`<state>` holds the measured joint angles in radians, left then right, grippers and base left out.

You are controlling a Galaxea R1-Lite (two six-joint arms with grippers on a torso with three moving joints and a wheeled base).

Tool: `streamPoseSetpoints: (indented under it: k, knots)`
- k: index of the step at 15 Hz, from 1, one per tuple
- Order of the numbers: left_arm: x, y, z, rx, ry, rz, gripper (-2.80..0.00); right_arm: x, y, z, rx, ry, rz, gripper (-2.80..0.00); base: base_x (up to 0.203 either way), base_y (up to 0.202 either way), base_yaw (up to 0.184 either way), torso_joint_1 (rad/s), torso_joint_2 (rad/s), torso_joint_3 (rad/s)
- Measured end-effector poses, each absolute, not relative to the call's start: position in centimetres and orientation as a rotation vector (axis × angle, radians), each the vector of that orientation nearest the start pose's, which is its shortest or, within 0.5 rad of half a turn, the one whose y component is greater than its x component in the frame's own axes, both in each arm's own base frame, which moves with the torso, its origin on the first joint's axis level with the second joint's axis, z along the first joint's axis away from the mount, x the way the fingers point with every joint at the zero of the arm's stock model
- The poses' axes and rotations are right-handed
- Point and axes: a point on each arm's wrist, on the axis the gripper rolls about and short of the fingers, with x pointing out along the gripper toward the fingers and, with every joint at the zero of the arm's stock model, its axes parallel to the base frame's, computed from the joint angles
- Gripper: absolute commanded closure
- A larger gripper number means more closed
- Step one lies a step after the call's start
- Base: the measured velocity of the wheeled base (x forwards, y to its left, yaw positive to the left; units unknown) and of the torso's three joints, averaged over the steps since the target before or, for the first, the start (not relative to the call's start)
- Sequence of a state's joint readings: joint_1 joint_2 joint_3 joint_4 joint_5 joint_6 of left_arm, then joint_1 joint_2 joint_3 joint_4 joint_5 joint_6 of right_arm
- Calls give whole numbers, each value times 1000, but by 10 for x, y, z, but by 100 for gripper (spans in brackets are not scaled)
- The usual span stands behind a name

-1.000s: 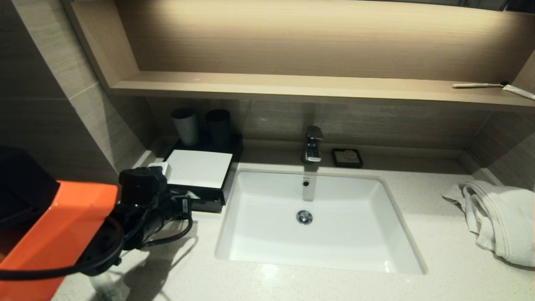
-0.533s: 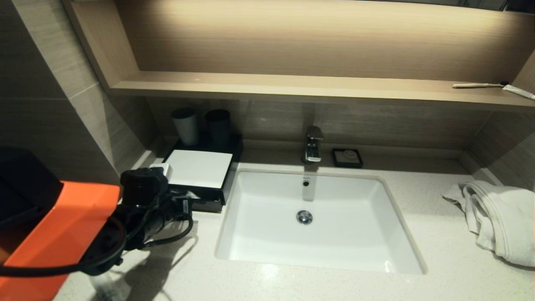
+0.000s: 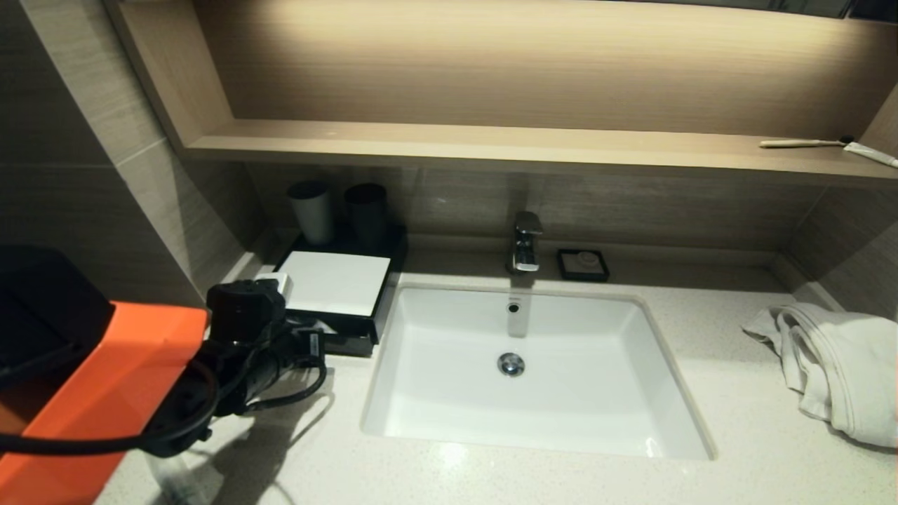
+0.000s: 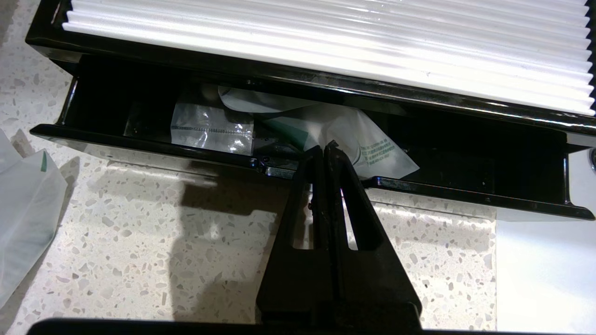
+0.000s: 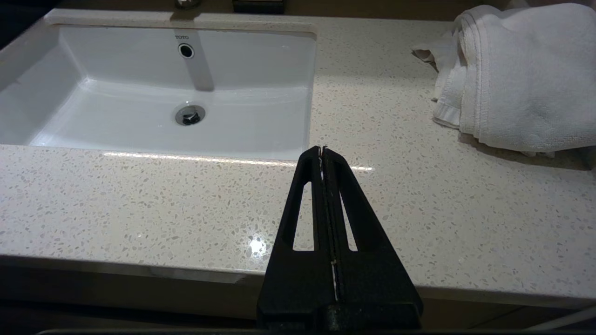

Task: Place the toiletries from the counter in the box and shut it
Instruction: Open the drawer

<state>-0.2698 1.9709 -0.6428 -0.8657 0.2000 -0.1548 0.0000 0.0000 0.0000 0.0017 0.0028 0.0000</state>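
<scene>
One box [image 3: 335, 287], black with a white ribbed top panel, at the back left of the tabletop [image 3: 491, 470], just left of the one white sink [image 3: 533, 421]. Its one drawer [image 4: 139, 139] stands part-way out.

Packets in the drawer: two, one clear-wrapped packet [image 4: 212, 132] and one white pack [image 4: 372, 151] with green print, lying overlapped and partly under the top panel. One further clear wrapper [image 4: 25, 218] lies on the tabletop outside the box, cut off by the edge of the left wrist view.

Left gripper [image 4: 324, 150]: jaws closed on nothing, tips at the middle of the drawer's front rim, against or just in front of it; contact cannot be judged.

Right gripper [image 5: 322, 151]: jaws closed, empty, poised above the near tabletop edge, right of the sink.

Also present: two dark cups [image 3: 312, 210] behind the box; one faucet [image 3: 526, 242]; one black soap dish [image 3: 582, 264]; one white towel [image 3: 838, 368] at the right; one toothbrush [image 3: 800, 143] and one tube [image 3: 870, 153] on the wooden shelf [image 3: 491, 151].
</scene>
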Motion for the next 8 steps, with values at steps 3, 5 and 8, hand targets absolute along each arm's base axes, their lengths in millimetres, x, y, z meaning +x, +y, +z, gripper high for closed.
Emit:
streamPoseSetpoints:
  k: [3, 5, 8]
  knots:
    - [315, -82, 79, -43, 453, -33, 0, -23, 0, 75, 0, 2, 3, 0, 0, 0, 0, 0, 0, 0]
    - [317, -82, 78, -43, 454, -31, 0, -23, 0, 75, 0, 2, 3, 0, 0, 0, 0, 0, 0, 0]
    - [319, -83, 77, -43, 454, -31, 0, -23, 0, 75, 0, 2, 3, 0, 0, 0, 0, 0, 0, 0]
